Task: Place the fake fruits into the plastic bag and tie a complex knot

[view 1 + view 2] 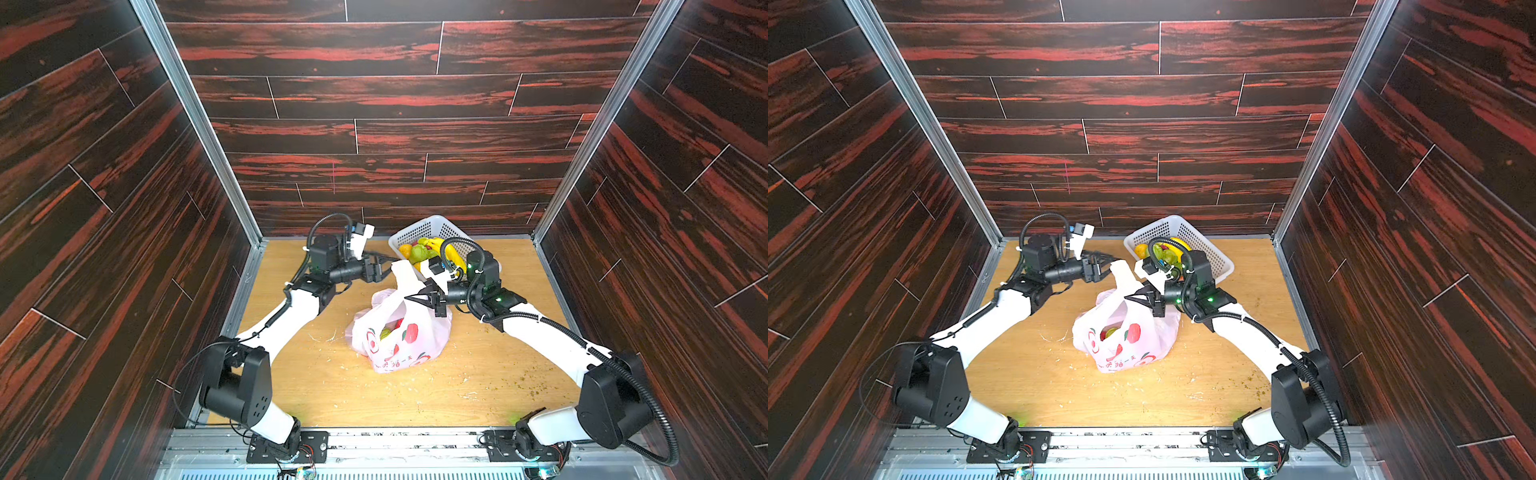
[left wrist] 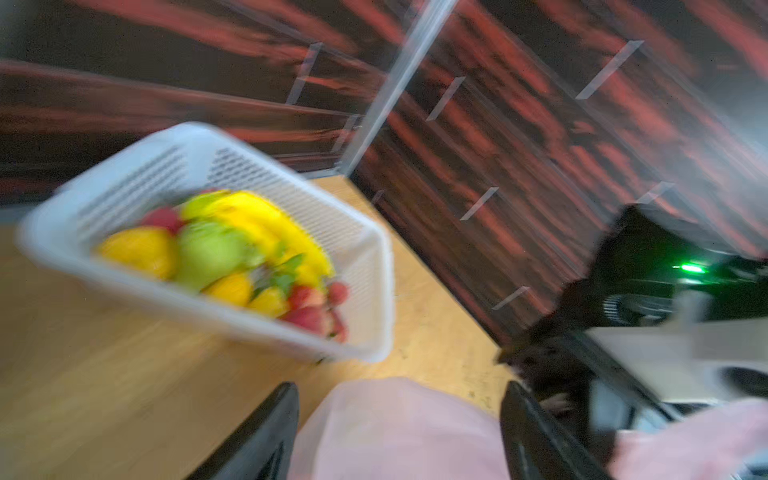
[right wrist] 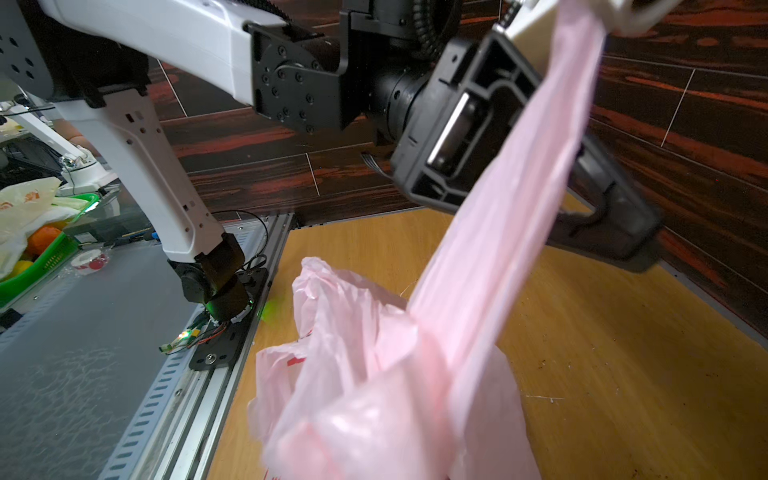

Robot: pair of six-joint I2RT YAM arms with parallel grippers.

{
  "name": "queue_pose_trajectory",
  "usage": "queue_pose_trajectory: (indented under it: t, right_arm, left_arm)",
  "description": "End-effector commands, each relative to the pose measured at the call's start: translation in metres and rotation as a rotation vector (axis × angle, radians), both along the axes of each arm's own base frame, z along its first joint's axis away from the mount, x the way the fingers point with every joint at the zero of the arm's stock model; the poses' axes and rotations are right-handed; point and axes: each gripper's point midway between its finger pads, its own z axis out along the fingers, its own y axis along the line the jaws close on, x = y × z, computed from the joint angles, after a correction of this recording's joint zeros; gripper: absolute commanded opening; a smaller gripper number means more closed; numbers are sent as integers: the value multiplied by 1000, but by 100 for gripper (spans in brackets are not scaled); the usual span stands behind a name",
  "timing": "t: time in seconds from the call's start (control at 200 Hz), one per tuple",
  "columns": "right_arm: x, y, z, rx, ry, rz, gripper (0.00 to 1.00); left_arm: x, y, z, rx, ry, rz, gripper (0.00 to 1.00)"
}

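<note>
The pale-pink plastic bag (image 1: 399,336) (image 1: 1125,340) stands mid-table, and fake fruits (image 1: 392,330) show through its film. One strap handle (image 1: 405,276) (image 3: 519,187) is stretched up and back to my left gripper (image 1: 390,264) (image 2: 399,432). That gripper is open, and the strap lies loose between its wide-apart fingers (image 2: 266,432). My right gripper (image 1: 409,298) (image 1: 1128,297) is shut on bunched bag film just above the bag's mouth; pink plastic hides its jaws in the right wrist view. More fake fruits (image 1: 424,249) (image 2: 216,253) fill the basket. No knot is in view.
The white perforated basket (image 1: 432,226) (image 1: 1169,224) (image 2: 124,166) sits at the back of the wooden table (image 1: 332,395), right behind both grippers. Dark panelled walls close in on three sides. Crumbs dot the table's right side (image 1: 536,386).
</note>
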Motion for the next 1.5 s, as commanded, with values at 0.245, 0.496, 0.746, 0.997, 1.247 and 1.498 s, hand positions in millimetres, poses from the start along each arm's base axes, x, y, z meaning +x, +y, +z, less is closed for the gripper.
queue_pose_trajectory:
  t: [0.245,0.496,0.746,0.997,1.247,1.498]
  right_arm:
    - [-18,-6,13,7,-53,25,0]
    - [-8,-10,11,-43,-91,-46,0]
    - [-2,-16,13,-89,-163,-103,0]
    - [-5,-14,18,-100,-256,-104,0]
    - [-9,-12,23,-84,-324,-99,0]
    - [-7,-14,15,-117,-339,-104,0]
  left_arm:
    - [-49,-30,55,-133,-132,-283,81]
    - [-81,-26,49,-7,-187,-338,81]
    - [-94,-24,39,97,-210,-355,81]
    - [-99,-25,21,208,-216,-343,82]
    - [-98,-22,9,272,-205,-317,83]
    - [-106,-22,40,181,-248,-312,83]
